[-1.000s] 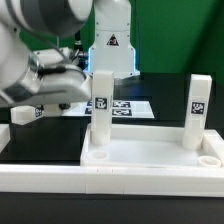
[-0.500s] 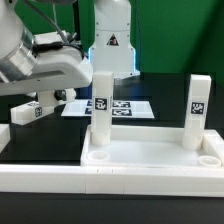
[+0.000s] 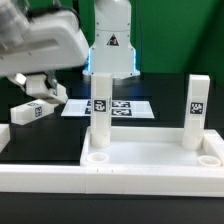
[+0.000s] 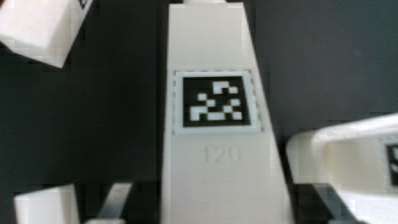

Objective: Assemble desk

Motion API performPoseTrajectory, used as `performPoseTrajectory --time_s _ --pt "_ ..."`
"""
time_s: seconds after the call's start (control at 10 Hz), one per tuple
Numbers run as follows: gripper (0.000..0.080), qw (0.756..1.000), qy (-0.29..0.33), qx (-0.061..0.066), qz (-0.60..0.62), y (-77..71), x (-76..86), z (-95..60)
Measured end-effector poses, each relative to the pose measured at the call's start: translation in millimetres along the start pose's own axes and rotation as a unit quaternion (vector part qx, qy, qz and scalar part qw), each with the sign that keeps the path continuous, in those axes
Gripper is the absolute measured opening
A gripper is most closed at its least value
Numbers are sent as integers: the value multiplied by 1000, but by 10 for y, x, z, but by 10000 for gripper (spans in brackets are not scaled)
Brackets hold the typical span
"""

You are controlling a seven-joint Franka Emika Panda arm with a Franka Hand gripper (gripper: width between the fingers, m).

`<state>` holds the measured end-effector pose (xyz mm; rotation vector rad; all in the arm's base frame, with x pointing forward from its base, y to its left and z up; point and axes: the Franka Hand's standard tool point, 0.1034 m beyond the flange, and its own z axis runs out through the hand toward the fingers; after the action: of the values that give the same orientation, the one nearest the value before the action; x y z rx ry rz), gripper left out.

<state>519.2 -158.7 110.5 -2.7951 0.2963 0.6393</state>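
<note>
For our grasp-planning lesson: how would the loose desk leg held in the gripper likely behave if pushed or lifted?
The loose leg looks like a rigid block, so it is probably stiff. Its flat faces should stop it rolling. The smooth plastic may slip when gripped.

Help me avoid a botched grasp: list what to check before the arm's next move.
1. Gripper carries the loose leg: ok in the exterior view.
2. Jaw opening: partly open, around the leg.
3. Loose leg is held above the table, apart from the top: ok.
4. Standing legs upright in the top: ok.
5. Front sockets empty: ok.
6. Gripper closed on the loose leg: ok. The wrist view shows it centred.
</note>
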Motion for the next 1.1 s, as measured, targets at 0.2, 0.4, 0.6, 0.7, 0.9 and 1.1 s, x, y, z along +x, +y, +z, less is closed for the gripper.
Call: performPoseTrajectory --time_s 0.2,0.4,0.6,0.7,0.9,1.1 --pt "291 1000 29 1 9 21 26 -185" --pt "291 994 111 -14 7 56 98 -206" --pt "291 984 176 -32 5 105 149 -268" --pt "291 979 203 -33 0 67 161 -361" --pt "291 958 281 -48 -2 -88 262 -604" --pt "291 930 359 -81 -15 -258 240 -631"
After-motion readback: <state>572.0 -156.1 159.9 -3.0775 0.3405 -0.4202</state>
